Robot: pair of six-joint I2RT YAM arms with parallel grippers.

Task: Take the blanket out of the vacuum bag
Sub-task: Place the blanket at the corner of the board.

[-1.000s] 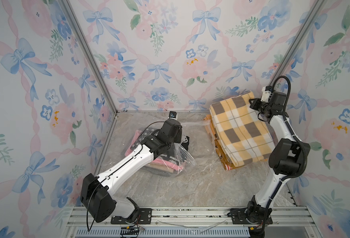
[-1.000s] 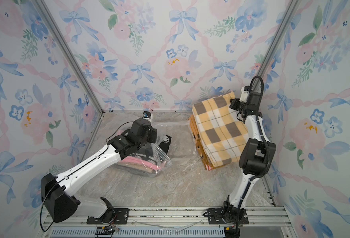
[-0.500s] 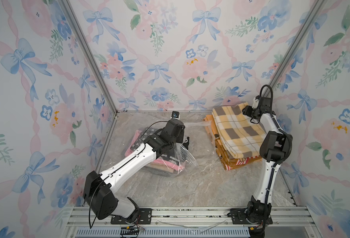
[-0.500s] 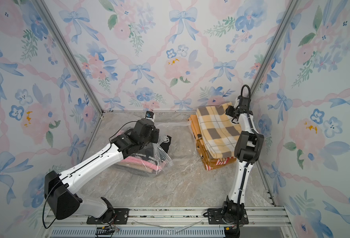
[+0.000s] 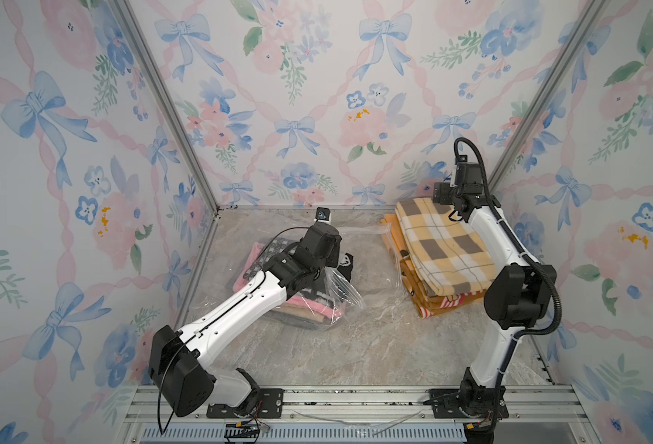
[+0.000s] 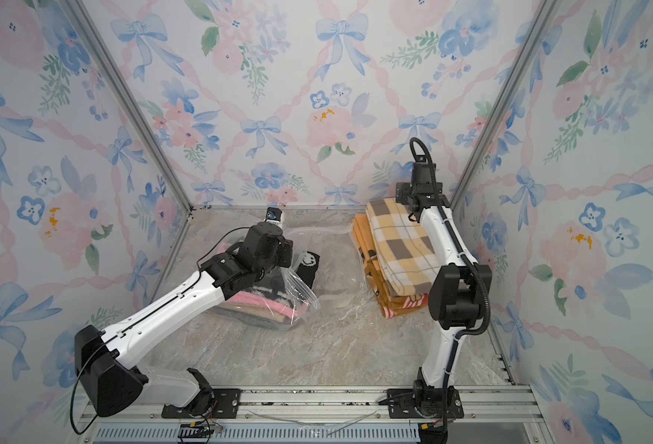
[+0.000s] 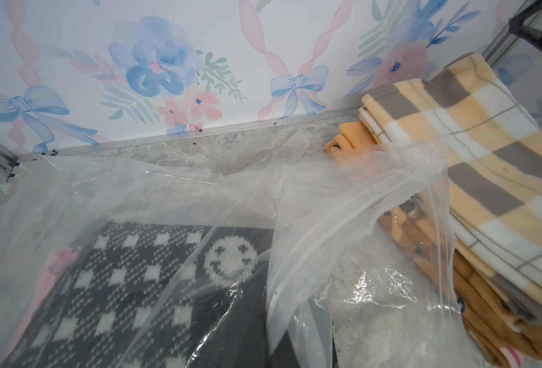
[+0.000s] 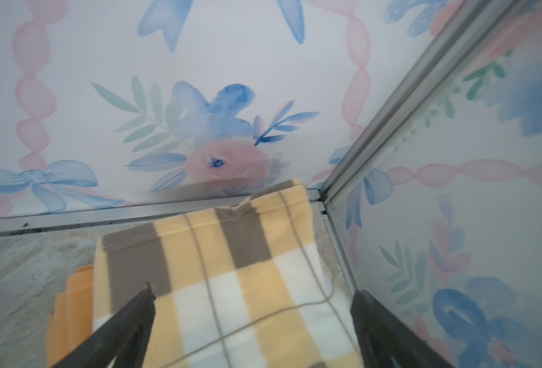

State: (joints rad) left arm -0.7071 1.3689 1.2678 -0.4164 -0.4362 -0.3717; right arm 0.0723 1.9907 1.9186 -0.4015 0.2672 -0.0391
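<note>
The clear crinkly vacuum bag (image 5: 342,294) (image 6: 302,293) (image 7: 327,207) lies left of centre. Inside it are folded blankets, with a black-and-white knit blanket bearing a smiley (image 7: 135,270) (image 6: 309,259) on top and a pink one (image 5: 309,303) below. My left gripper (image 5: 334,265) is shut on the bag's plastic, and its fingertips are hidden under the film. A yellow, grey and white plaid blanket (image 5: 444,246) (image 6: 398,242) (image 8: 247,255) lies flat on a stack at the back right. My right gripper (image 8: 253,290) (image 5: 446,200) hangs open over the far end of the plaid blanket and holds nothing.
Orange folded blankets (image 5: 425,300) (image 7: 502,334) lie under the plaid one. The bag's loose film reaches toward that stack (image 7: 406,159). The back wall and the metal corner post (image 8: 391,121) stand close to my right gripper. A metal rail (image 5: 355,399) runs along the front.
The plaid blanket was held up and tilted in my right gripper; it has come down flat onto the stack. My right gripper has opened and let it go. My left arm has barely moved.
</note>
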